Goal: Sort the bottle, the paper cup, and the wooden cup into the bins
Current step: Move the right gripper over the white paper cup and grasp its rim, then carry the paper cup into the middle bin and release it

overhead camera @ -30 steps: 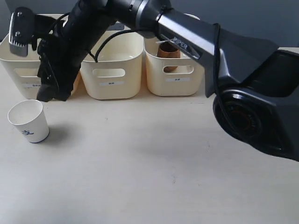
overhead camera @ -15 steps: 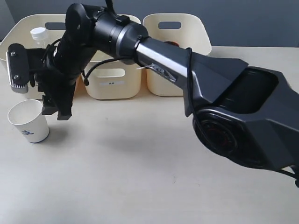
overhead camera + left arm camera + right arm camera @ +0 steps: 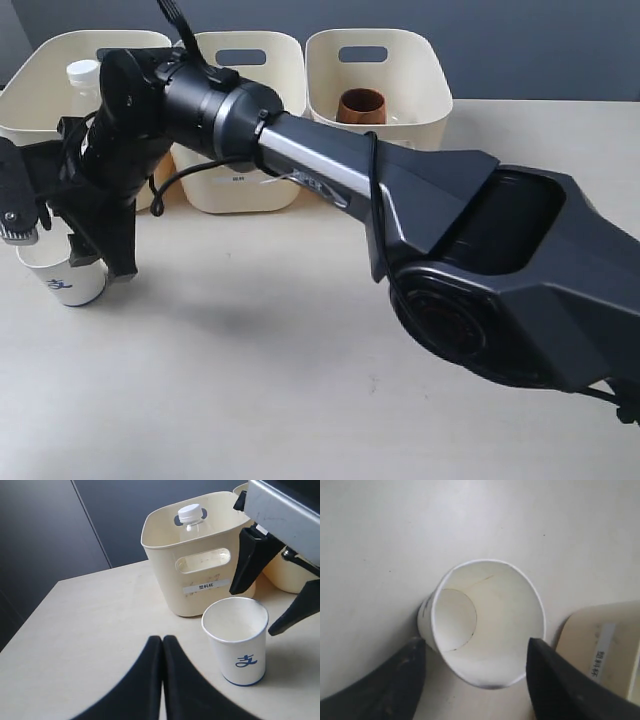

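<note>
The white paper cup (image 3: 68, 286) (image 3: 238, 645) (image 3: 485, 630) stands upright on the table, in front of the left bin (image 3: 40, 70) (image 3: 195, 565). My right gripper (image 3: 85, 258) (image 3: 476, 645) has reached across to the far left and hangs open over the cup. One of its fingers (image 3: 402, 680) stands on each side of the rim, not closed on it. The bottle (image 3: 82, 72) (image 3: 191, 515) stands in the left bin with its white cap showing. The wooden cup (image 3: 362, 105) sits in the right bin (image 3: 385, 60). My left gripper (image 3: 162, 641) is shut and empty, held back from the paper cup.
The middle bin (image 3: 245, 70) stands between the other two along the table's far edge. The right arm's long black body (image 3: 330, 180) stretches across the table in front of the bins. A dark wall (image 3: 60, 540) lies behind the table.
The right gripper has dropped from in front of the left bin, down and to the left, until its open fingers straddle the paper cup. The cup has not moved.
</note>
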{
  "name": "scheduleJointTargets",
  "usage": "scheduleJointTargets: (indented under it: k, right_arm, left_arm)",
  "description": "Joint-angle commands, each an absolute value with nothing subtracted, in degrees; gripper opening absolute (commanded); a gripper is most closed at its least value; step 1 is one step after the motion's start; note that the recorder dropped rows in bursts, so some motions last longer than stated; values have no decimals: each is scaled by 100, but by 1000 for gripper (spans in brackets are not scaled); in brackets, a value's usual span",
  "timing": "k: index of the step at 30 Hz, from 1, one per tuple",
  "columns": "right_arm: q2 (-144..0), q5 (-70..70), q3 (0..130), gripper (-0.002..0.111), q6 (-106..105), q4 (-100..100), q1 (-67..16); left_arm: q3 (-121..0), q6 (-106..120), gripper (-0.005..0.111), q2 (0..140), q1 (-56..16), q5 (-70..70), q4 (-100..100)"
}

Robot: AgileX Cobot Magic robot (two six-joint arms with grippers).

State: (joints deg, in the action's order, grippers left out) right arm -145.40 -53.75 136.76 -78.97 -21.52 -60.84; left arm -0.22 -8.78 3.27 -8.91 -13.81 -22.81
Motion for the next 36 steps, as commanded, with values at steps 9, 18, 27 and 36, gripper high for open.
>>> scheduleJointTargets:
  k: [9, 18, 27, 36]
  right_arm:
    - [-14955, -4946, 13686, 38, -7901, -2124, -6063]
    - [-14352, -5592, 13686, 1, -7076, -1544, -6063]
    - [-13558, -6745, 13686, -1, -5965, -812, -5833]
    - [-12879, -6068, 13686, -1, -4816, -662, -5148]
  left_arm:
    - [0, -887, 0, 308, -922, -1371, -2283]
    - [0, -887, 0, 308, -922, -1371, -2283]
    - [0, -887, 0, 308, -922, -1371, -2283]
    - [0, -887, 0, 308, -922, -1371, -2283]
